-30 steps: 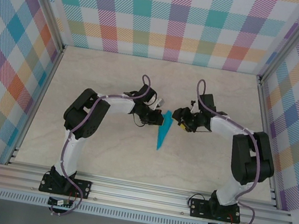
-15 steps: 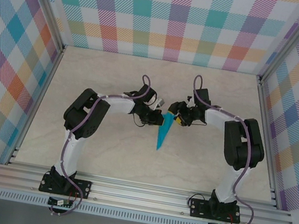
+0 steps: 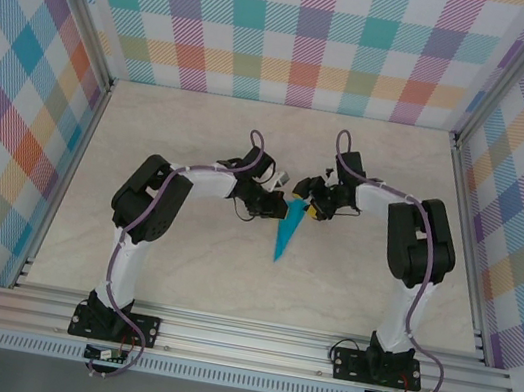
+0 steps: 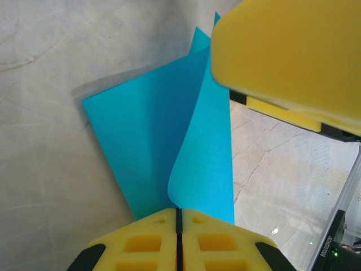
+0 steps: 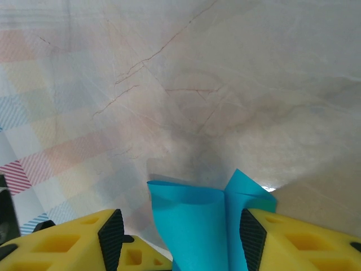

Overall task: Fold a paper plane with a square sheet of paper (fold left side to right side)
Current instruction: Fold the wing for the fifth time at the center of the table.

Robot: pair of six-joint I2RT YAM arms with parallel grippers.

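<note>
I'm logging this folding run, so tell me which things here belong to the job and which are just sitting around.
Part of the job:
- paper plane, turquoise, partly folded
- left gripper, shut on its edge
- right gripper, open, with a curled flap of the paper between its fingers

Just surroundings:
- table
- plaid walls
- aluminium rail

Saw a plain, matte turquoise-blue paper plane (image 3: pixel 286 229) at frame centre, unmarked, its upper faces lighter than the shaded fold. Noted yellow with black edging on the left gripper (image 4: pixel 177 213) at the bottom of its wrist view, and the same yellow and black on the right gripper (image 5: pixel 180 226). Found the table (image 3: pixel 177 273) pale cream, marbled with thin brownish veins. Registered walls (image 3: pixel 311 32) in plaid of teal, orange, purple, yellow and pink on white; arms (image 3: pixel 146 191) black and white, cables (image 3: pixel 116 257) lilac, rails (image 3: pixel 247 341) silver.
</note>
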